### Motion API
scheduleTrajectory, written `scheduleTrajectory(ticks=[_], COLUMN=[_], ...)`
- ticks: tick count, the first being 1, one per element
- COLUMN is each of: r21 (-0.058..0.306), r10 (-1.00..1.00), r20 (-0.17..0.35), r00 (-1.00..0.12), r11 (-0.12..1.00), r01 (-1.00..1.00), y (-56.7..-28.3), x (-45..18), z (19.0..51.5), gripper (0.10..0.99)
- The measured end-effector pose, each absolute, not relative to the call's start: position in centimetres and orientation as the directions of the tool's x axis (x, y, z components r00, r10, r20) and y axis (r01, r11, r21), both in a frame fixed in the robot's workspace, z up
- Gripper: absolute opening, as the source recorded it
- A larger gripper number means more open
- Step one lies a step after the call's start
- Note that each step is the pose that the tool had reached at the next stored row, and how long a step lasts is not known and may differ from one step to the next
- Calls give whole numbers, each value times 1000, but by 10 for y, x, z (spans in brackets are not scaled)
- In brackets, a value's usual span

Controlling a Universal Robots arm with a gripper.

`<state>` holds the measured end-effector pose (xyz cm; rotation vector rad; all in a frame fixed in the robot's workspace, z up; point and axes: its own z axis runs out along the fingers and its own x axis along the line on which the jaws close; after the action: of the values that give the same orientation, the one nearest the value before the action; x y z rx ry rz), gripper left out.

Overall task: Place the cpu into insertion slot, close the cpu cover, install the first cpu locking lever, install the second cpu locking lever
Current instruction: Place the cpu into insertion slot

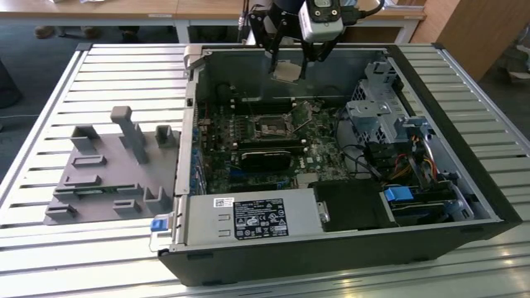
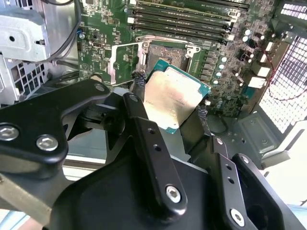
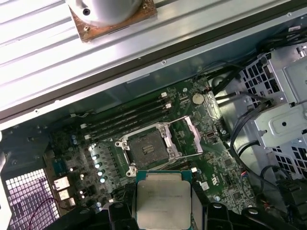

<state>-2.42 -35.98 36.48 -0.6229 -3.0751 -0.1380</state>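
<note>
The gripper (image 1: 288, 66) has its fingers closed on two opposite edges of the cpu (image 2: 171, 98). It holds the chip in the air above the open computer case (image 1: 331, 256), apart from the insertion slot (image 3: 146, 146) at the middle of the motherboard (image 3: 232, 179). The cpu cover (image 3: 193, 133) stands open.

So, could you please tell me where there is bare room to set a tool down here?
The slatted table is bare between the grey fixture and its far edge, and in front of the fixture. Inside the computer case it is crowded: cables by the drive cage, and the gripper holding the cpu above.
</note>
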Motion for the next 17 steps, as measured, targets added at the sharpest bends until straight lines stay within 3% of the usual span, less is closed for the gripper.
scheduleTrajectory(ticks=[17], r21=[86], r10=[482], r20=[18], r00=[-876], r11=[872], r01=[481], y=[-360], x=[-24], z=[364], gripper=[541])
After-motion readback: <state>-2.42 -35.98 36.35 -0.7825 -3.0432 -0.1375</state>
